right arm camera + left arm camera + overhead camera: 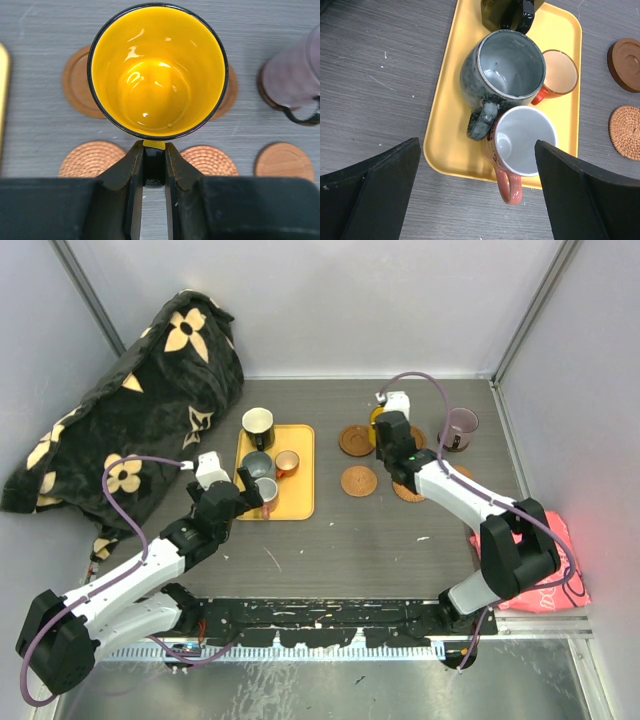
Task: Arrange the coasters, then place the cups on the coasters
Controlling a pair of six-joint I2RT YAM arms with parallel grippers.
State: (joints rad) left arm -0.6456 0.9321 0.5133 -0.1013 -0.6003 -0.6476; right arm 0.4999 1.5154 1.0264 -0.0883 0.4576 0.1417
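Note:
My right gripper (154,150) is shut on the handle of the yellow-orange cup (157,70), which is held upright in the air over the gap between two smooth coasters. The purple-grey cup (295,75) sits on another coaster at the right. Bare coasters lie around: three smooth and two woven (92,159) (207,160). My left gripper (477,200) hangs open just before the white cup (525,140) with the pink handle. Beside it on the yellow tray (450,145) stand the grey cup (502,70), copper cup (559,72) and black cup (507,12).
A black flowered blanket (130,390) is heaped at the back left. A red cloth (545,575) lies at the right edge beside the right arm. Grey walls close in the table at the back and sides.

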